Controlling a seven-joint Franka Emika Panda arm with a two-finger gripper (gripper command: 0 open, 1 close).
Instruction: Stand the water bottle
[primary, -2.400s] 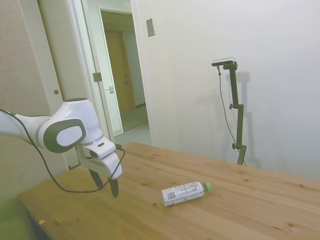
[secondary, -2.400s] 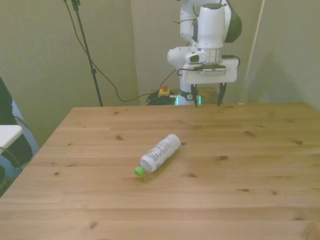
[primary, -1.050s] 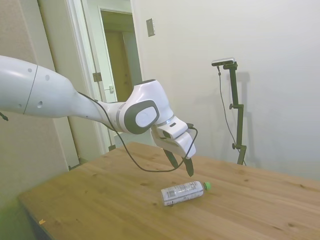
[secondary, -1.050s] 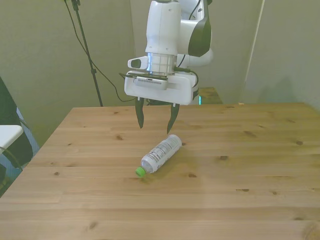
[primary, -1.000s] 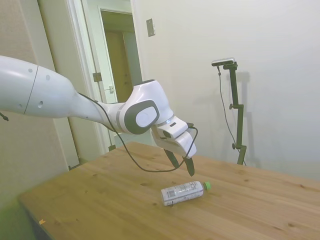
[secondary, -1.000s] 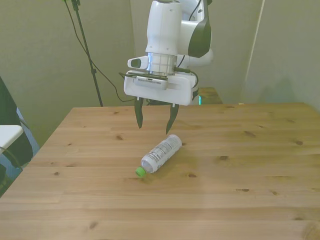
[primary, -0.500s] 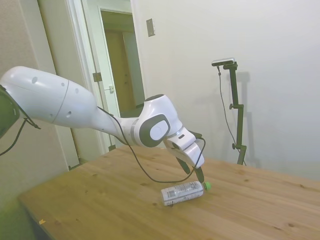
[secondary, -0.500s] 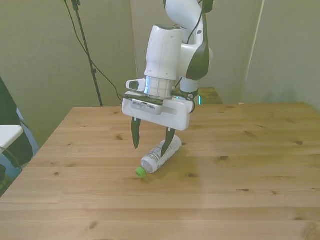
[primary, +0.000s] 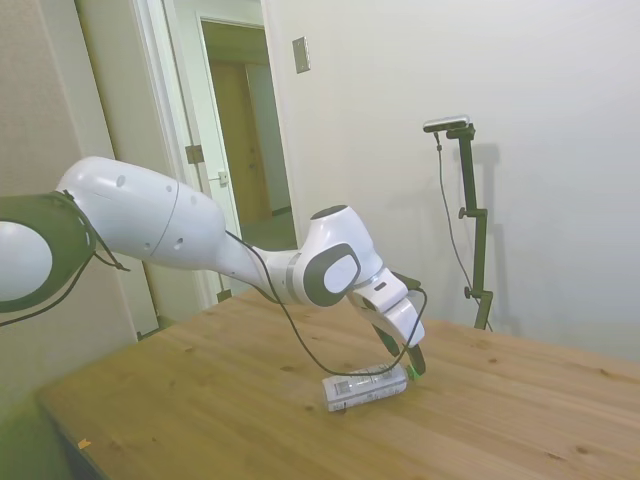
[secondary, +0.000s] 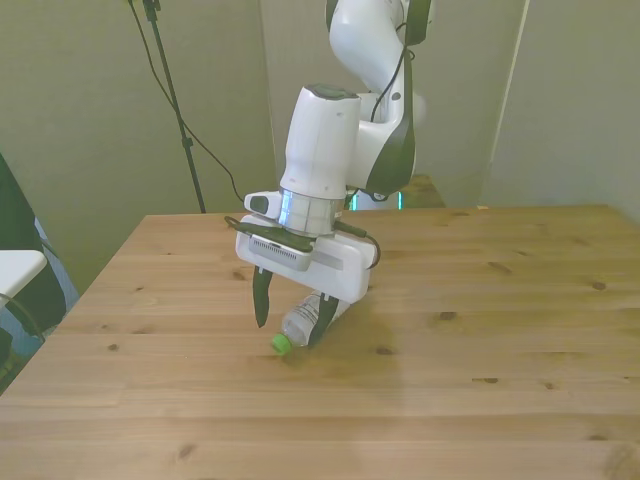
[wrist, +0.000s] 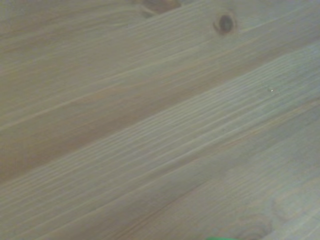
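Observation:
The water bottle (secondary: 300, 318) lies on its side on the wooden table (secondary: 500, 330), its green cap (secondary: 281, 343) pointing toward the front view's left and the near edge. My gripper (secondary: 291, 322) is open and low over the bottle's neck end, with one dark finger on each side of it. In the side view the bottle's white label (primary: 358, 387) shows, and my gripper (primary: 402, 358) covers the cap end. The wrist view is blurred wood grain with a sliver of green cap (wrist: 220, 238) at its edge.
The table edge (secondary: 110, 260) runs along the front view's left, with a dark and blue object (secondary: 20, 290) just beyond it. An open doorway (primary: 240, 140) stands behind the arm in the side view.
The arm has reached out from the table's back edge and come down over the bottle. Its open fingers have dropped from above the bottle to either side of the neck. The bottle has not moved.

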